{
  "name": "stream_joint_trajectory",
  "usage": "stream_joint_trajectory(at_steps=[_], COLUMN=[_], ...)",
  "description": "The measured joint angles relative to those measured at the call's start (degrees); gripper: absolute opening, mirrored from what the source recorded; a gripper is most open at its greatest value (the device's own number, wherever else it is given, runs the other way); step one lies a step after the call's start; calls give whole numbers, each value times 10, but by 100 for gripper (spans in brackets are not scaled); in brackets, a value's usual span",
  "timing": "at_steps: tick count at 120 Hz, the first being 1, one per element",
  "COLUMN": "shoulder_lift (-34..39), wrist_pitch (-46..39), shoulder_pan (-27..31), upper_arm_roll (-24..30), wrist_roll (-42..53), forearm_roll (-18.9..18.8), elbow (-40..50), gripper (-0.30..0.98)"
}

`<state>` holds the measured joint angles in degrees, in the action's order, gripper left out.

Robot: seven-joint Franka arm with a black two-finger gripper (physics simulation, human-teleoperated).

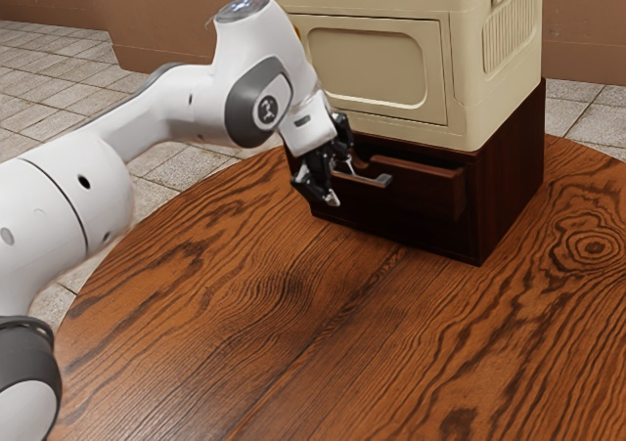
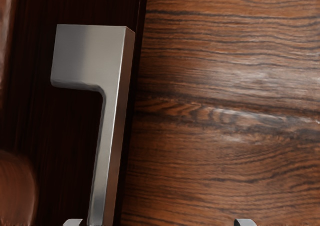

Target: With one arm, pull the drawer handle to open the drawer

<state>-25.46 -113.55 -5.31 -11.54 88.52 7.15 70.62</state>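
Going off the handle (image 2: 111, 136): loads of room outward from it, over the tabletop (image 1: 323, 333). Behind its bar there's just a slot before the drawer front (image 1: 421, 195), and the bracket (image 2: 89, 53) blocks that slot's end (tight squeeze, honestly). Up and back from the handle, the cream box (image 1: 377, 69) is basically a wall. The gripper (image 1: 338, 178) is open around the bar, with way more gap on the handle's outer side.

Cream box (image 1: 374, 67), panelled front; round wood-grained table (image 1: 323, 333); grey floor tiles (image 1: 44, 62); brown wall (image 1: 166, 21) beyond.
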Motion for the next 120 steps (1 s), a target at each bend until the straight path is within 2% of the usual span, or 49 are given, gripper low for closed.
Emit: stream_joint_trajectory(at_steps=[41,73,120], shoulder_lift=[17,21,61], wrist_pitch=[19,24,24], shoulder_pan=[-1,-1,-1], upper_arm_roll=[-1,-1,0], wrist_roll=[0,0,-1], forearm_roll=[4,7,10], elbow=[6,9,64], gripper=[25,10,2])
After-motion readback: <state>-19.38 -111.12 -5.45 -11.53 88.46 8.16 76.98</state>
